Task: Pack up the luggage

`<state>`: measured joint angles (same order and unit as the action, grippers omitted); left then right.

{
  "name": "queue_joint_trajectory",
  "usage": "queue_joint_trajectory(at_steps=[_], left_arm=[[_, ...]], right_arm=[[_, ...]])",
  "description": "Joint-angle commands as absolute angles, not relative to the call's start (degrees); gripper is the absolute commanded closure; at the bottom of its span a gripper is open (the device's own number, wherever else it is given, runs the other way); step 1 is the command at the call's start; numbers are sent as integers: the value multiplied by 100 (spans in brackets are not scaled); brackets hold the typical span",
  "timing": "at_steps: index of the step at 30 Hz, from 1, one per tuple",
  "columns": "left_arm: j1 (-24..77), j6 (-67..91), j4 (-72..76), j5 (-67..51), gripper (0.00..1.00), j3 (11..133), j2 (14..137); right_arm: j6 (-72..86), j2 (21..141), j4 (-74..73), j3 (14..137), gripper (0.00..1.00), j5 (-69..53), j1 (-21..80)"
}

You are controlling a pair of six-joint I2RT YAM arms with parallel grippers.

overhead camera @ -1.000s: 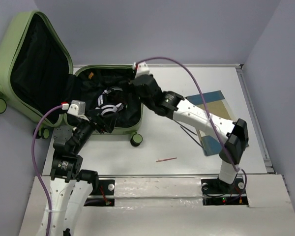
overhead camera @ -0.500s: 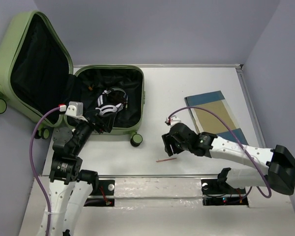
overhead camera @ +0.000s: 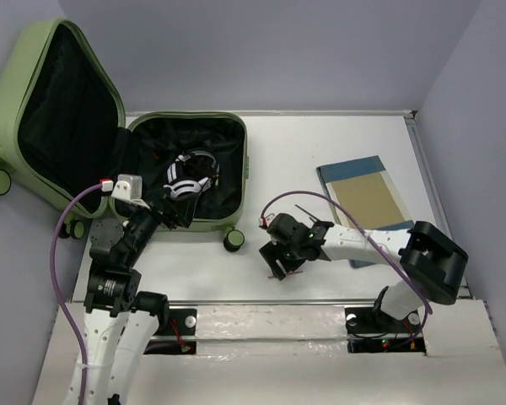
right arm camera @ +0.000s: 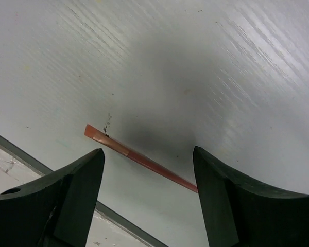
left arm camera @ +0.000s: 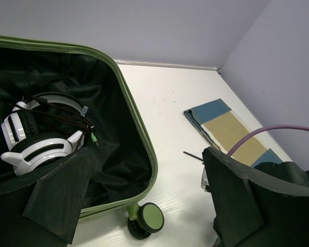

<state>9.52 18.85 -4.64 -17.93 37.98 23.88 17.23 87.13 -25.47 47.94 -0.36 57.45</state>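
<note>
The luggage (overhead camera: 244, 173) lies open at the table's left, its lid (overhead camera: 8, 93) leaning back; white headphones (overhead camera: 188, 175) rest on the black lining. My left gripper (overhead camera: 184, 216) hovers open over the luggage's near edge (left arm camera: 143, 144), with the headphones (left arm camera: 36, 139) ahead and nothing between its fingers. My right gripper (overhead camera: 277, 260) points down at the table near the front edge. It is open, and a thin red stick (right arm camera: 139, 158) lies flat on the table between its fingers (right arm camera: 77, 190), touching neither.
A blue-and-tan book (overhead camera: 364, 192) lies at the right, with a thin black stick (overhead camera: 306, 211) beside it. A caster wheel (overhead camera: 233, 240) juts from the luggage's near side. The table's front rail (right arm camera: 118, 218) runs just in front of the red stick.
My right arm swung out of the luggage, down to the table's front, and now straddles the red stick. The left arm has not moved.
</note>
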Motion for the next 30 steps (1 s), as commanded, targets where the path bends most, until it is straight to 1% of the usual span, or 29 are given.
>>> queue_joint_trajectory(at_steps=[1,3,5,8,13,15,18,23,26,30], left_arm=[[914,1819,-299,-1916,1,4025,2391],[914,1828,-299,-1925,1,4025,2391],[914,1828,-299,-1916,1,4025,2391],[923,1819,-299,-1925,1,4034,2391],[923,1811,-299,-1925,1,4034,2391],[932,1819,-299,-1925,1,4052,2399],[940,1819,-299,-1934,1,4043,2408],[949,1819,-281,-1951,1,4034,2400],[949,1819,-281,-1951,1,4025,2382],[958,1819,-281,-1942,1,4034,2373]], right_arm=[[1722,8982,-2803,5159,26,-422,5836],[1819,9263,-2987,5220,31,-378,5888],[1916,9491,-3085,5299,40,-326,5889],[2030,9615,-3260,5379,42,-237,5941],[2197,9677,-3523,5431,40,-62,5994],[2250,9642,-3560,5440,38,218,5994],[2416,9396,-3560,5484,37,552,5994],[2549,8913,-3498,5765,31,1010,5994],[2461,8606,-3516,5748,29,932,5994],[2180,8324,-3647,5423,26,353,5994]])
